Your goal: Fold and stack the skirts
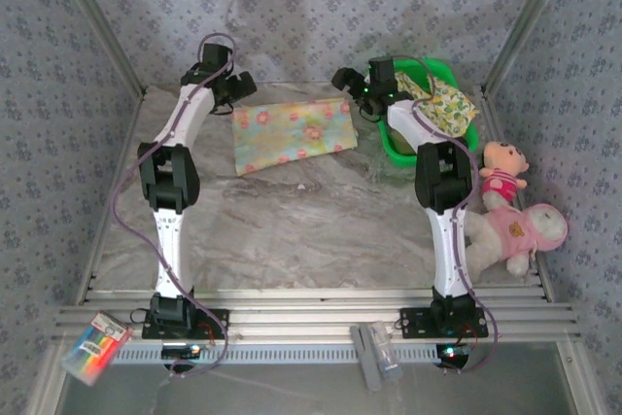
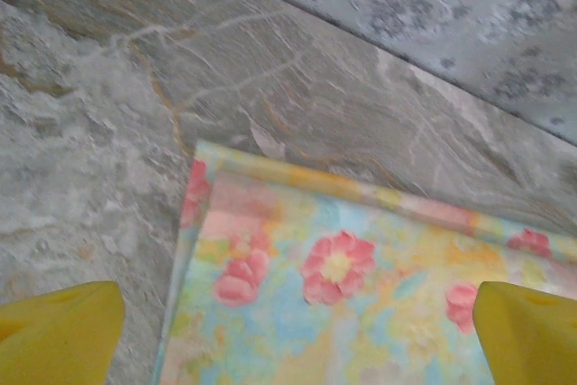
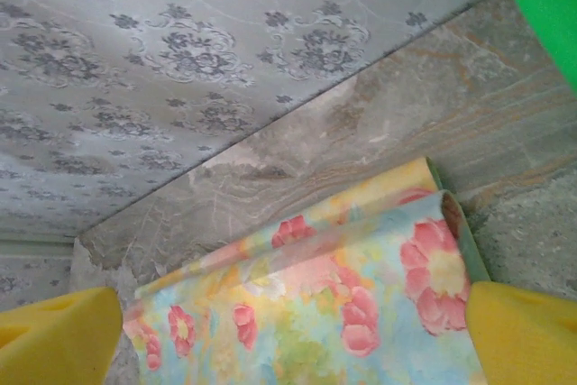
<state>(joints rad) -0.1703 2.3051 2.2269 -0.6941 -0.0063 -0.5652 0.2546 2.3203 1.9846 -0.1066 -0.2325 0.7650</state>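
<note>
Marble-patterned table [image 1: 292, 230], far side: floral skirt [image 1: 292, 133] lying folded flat.
Left end effector [image 1: 238, 86] and right end effector [image 1: 344, 80] hover over its two ends, fingers wide apart and empty; the cloth looks thin, limp and light, probably best pinched at the folded corners.

A lab test booth dressed to look homely: grey damask-patterned walls [image 1: 321, 7] on metal corner posts [image 1: 105, 46] rise behind the left pincer [image 1: 236, 92] and right pincer [image 1: 352, 85]. A marble-print tabletop [image 1: 292, 221] lies beneath them. Slotted aluminium rails [image 1: 311, 316] carry the arm bases [image 1: 185, 318].
</note>
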